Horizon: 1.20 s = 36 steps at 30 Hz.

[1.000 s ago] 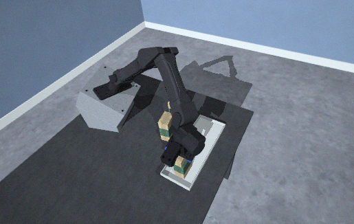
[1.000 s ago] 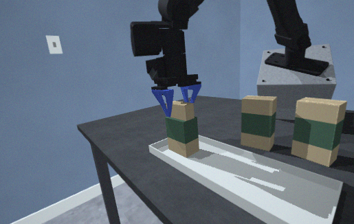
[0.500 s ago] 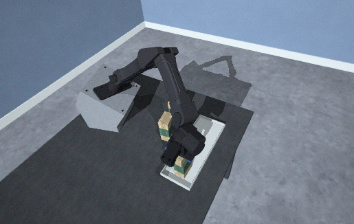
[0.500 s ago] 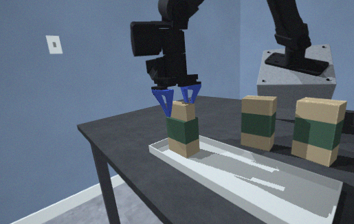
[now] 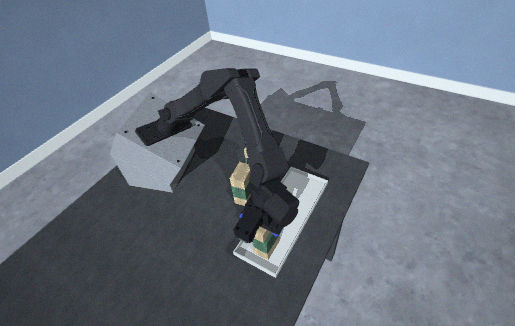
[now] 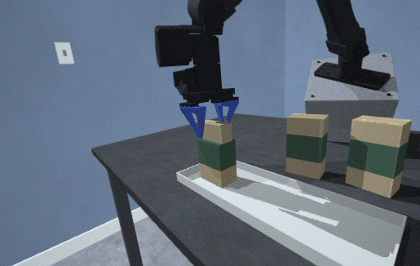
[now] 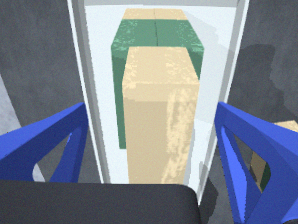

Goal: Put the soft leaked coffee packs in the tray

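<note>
A tan coffee pack with a green band (image 5: 264, 243) (image 6: 217, 157) (image 7: 160, 110) stands upright inside the near end of the white tray (image 5: 288, 250) (image 6: 300, 228) (image 7: 93, 43). My gripper (image 5: 262, 231) (image 6: 211, 128) (image 7: 151, 111) is open. Its blue fingers straddle the pack's top with a gap on each side. Two more packs stand upright on the dark table beside the tray. In the exterior view they are the middle pack (image 6: 306, 145) and the right pack (image 6: 378, 155). In the top view one pack (image 5: 240, 185) shows next to the arm, and the other is mostly hidden behind it.
The arm's grey pedestal (image 5: 153, 160) (image 6: 351, 98) stands at the back of the table. The table's right edge runs along the tray's long side. The rest of the tray holds nothing.
</note>
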Tool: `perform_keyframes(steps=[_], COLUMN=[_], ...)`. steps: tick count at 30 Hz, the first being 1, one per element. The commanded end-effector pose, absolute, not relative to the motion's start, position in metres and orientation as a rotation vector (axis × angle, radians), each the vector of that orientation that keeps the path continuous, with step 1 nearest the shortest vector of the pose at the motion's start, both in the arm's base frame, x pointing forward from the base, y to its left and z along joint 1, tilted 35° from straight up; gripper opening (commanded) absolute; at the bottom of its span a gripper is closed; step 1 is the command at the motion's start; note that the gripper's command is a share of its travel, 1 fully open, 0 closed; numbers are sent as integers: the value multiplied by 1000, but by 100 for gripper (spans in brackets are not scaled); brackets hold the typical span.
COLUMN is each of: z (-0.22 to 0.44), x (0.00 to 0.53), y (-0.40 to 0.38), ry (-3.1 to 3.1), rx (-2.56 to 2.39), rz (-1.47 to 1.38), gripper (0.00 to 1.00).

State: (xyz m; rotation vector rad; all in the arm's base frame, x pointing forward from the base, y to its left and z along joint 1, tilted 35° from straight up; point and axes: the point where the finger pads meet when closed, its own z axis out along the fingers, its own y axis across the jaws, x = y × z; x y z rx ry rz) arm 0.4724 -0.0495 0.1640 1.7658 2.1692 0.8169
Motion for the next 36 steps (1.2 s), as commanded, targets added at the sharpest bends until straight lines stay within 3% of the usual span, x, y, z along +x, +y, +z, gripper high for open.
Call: perform_keyframes(steps=[1,14,22,36], z=[183,185,242,242], x=[474,474,434,432], y=[-60,-60,-75,-77], ry=[2110,2112,2127,2137], rx=[1747,1748,1737,1745], rz=[822,822,828,813], gripper=[79,79,79,79])
